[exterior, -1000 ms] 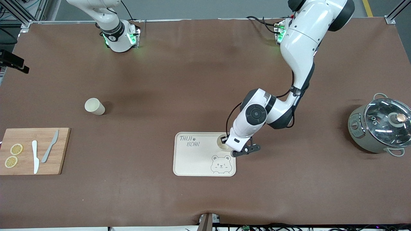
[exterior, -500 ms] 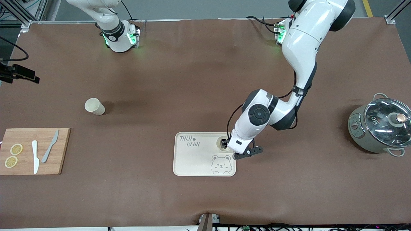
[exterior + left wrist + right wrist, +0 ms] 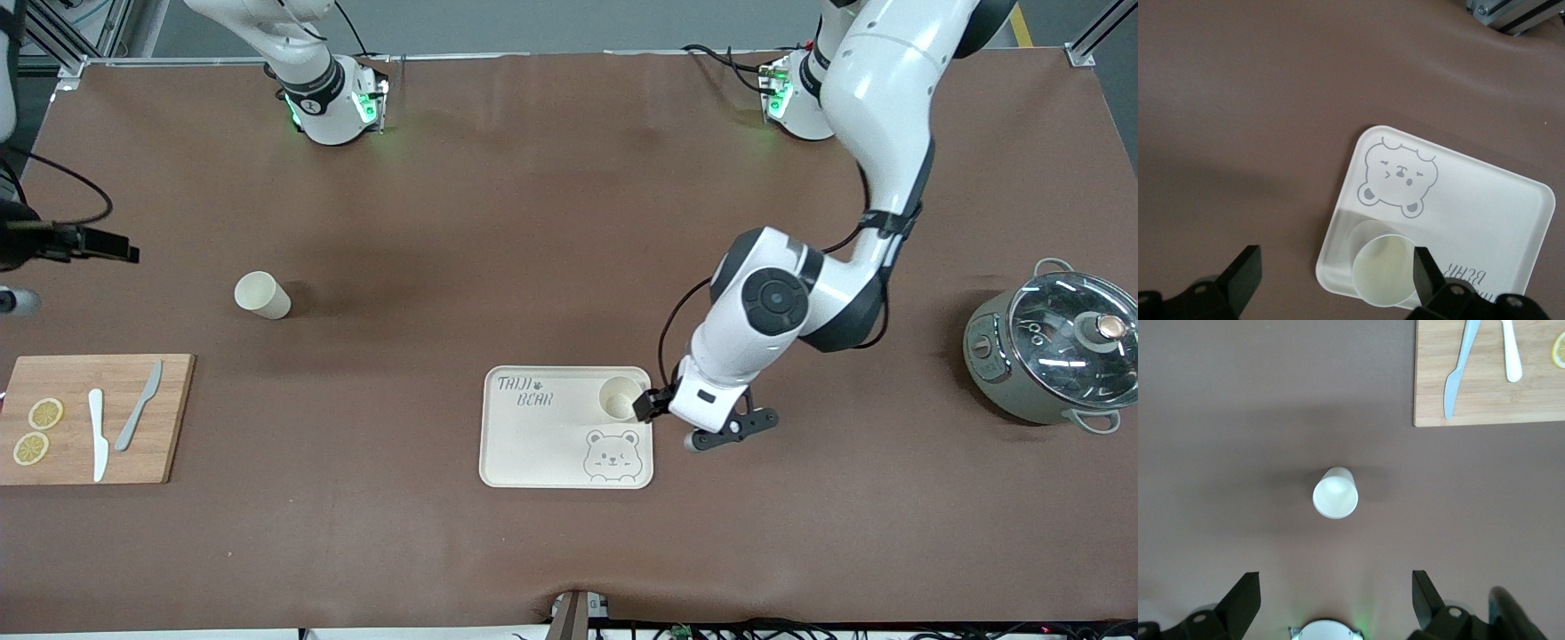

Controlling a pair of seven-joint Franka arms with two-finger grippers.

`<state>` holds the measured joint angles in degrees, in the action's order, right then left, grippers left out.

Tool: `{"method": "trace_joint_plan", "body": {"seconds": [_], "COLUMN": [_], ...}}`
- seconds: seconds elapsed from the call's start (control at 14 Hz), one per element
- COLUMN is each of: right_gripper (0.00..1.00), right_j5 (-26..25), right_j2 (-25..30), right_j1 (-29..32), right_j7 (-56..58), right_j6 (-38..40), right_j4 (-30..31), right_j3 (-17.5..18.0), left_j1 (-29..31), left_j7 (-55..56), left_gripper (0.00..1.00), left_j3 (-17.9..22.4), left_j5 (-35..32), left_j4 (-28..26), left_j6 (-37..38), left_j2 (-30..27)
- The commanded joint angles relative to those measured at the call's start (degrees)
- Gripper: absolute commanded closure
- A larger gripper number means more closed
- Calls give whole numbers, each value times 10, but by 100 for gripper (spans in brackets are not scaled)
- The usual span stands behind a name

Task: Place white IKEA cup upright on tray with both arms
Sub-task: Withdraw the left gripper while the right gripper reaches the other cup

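A white cup (image 3: 621, 397) stands upright in a corner of the cream tray (image 3: 542, 444), beside the "TAIJI BEAR" lettering. My left gripper (image 3: 656, 407) is open and empty, just off the cup, over the tray's edge toward the left arm's end. In the left wrist view the cup (image 3: 1385, 270) on the tray (image 3: 1485, 207) shows below the open left gripper (image 3: 1335, 270), close to one finger (image 3: 1426, 267). A second white cup (image 3: 262, 295) stands on the table toward the right arm's end. My right gripper (image 3: 102, 245) is open, high over that end. The right wrist view shows this cup (image 3: 1335, 493) far below the right gripper (image 3: 1331, 600).
A wooden cutting board (image 3: 169, 418) with two knives and lemon slices lies at the right arm's end, nearer the front camera; it also shows in the right wrist view (image 3: 1485, 393). A grey pot with a glass lid (image 3: 1053, 351) stands at the left arm's end.
My left gripper has let go of the cup on the tray and moved off toward the left arm's end. My right arm's hand has come further into view over its end.
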<state>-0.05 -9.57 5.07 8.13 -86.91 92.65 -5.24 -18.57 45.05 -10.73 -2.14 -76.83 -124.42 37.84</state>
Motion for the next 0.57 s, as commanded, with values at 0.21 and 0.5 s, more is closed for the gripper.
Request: {"method": "trace_joint_plan", "body": {"seconds": [0.21,0.5], "right_gripper": [0,0], "right_j5": [13,14], "right_j2": [-6,17], "right_j1": [26,34], "right_j7": [-1,0], "right_j6": [-97,-205], "right_j4": [127,234], "right_j3": [3,3], "left_j1": [73,135], "left_j7": [-79,-151], "left_gripper": [0,0], "left_j3": [0,-1], "left_j5": [-15,-15], "left_j4": [-19,-18], "left_j6": [151,226], "left_j2": [-118,-181]}}
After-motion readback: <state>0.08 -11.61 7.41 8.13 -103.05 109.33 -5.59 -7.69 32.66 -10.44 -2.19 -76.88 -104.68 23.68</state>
